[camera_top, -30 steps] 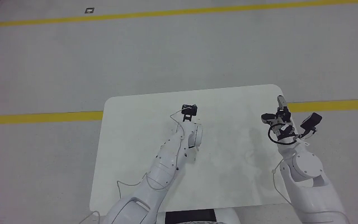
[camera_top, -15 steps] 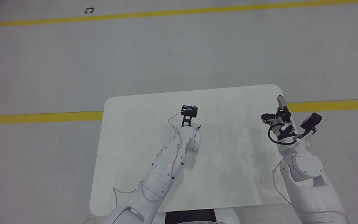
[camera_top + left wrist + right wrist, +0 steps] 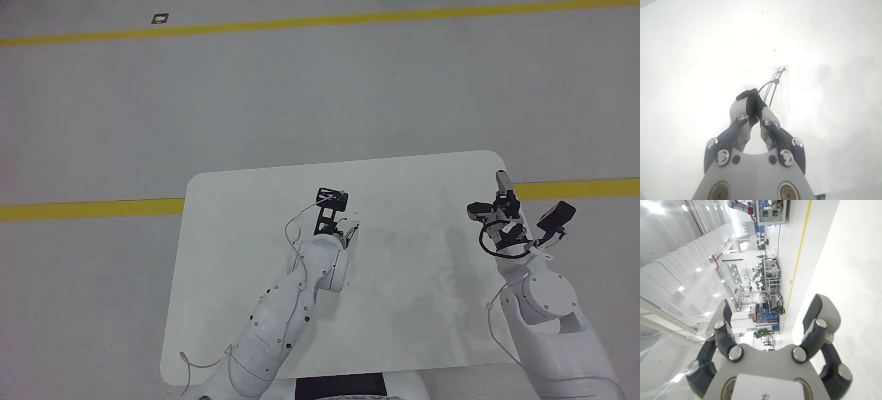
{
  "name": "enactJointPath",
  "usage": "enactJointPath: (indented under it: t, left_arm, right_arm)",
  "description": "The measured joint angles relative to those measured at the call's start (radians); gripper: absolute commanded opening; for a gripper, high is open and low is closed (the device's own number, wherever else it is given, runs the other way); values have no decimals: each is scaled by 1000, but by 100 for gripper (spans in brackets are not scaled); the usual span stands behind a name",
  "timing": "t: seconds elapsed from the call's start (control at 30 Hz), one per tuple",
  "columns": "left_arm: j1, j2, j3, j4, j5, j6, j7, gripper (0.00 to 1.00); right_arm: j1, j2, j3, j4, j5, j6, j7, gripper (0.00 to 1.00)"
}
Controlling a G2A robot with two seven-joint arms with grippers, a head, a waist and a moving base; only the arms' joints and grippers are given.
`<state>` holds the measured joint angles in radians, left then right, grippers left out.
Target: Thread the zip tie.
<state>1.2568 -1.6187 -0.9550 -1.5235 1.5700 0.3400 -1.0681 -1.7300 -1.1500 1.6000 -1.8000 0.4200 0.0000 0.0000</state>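
— So, the left gripper (image 3: 753, 94): what has it got?

— Its fingers (image 3: 750, 106) are pressed together on one end of a black zip tie (image 3: 776, 82), pinched right at the tips. From there the strap arcs away to its small square head, which lies over a clear tray (image 3: 786, 94).

— Anything else on that tray?

— A few more black ties (image 3: 784, 69) (thin, and bunched so closely that I cannot count them surely), lying just beside the held one. Whether the held tie's tail passes through its head, I cannot tell.

— And where is all this?

— Seen from above, that gripper sits over the middle of the white table (image 3: 420, 300), toward its far edge.

— The other arm?

— The right gripper (image 3: 771, 303) is spread wide, nothing between its pads (image 3: 811, 311). It hangs near the table's right edge, well apart from the tie and the tray.
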Motion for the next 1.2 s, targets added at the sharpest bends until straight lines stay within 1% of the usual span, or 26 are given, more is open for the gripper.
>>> enactJointPath:
  t: [0.57,0.63,0.67,0.73,0.8,0.9,0.93,0.97,1.03,1.07,1.1,1.2]
  left_arm:
    - [0,0,0,1,0,-1,0,0]
    - [1,3,2,10,0,-15,25,0]
    - [-2,9,7,18,0,-32,53,0]
    - [-9,22,15,20,0,-58,81,0]
    - [-19,43,27,16,0,-75,104,0]
    - [-28,82,54,-4,0,-102,126,0]
    - [-29,95,62,-13,0,-121,132,0]
    - [-29,112,68,-24,0,-147,137,0]
    - [-24,136,71,-47,0,-179,143,0]
    - [-18,151,69,-64,0,-206,148,0]
    - [-10,161,64,-78,0,-227,151,0]
    - [24,189,33,-128,0,-315,172,0]
  right_arm:
    - [0,0,0,0,0,0,0,100]
    - [0,0,0,0,0,0,0,100]
    - [0,0,0,0,0,0,0,100]
    - [0,0,0,0,0,0,0,100]
    - [0,0,0,0,0,0,0,100]
    - [0,0,0,0,0,0,0,100]
    - [0,0,0,0,0,0,0,100]
    - [0,0,0,0,0,0,0,100]
    - [0,0,0,0,0,0,0,100]
    - [0,0,0,0,0,0,0,100]
    - [0,0,0,0,0,0,0,100]
    - [0,0,0,0,0,0,0,100]
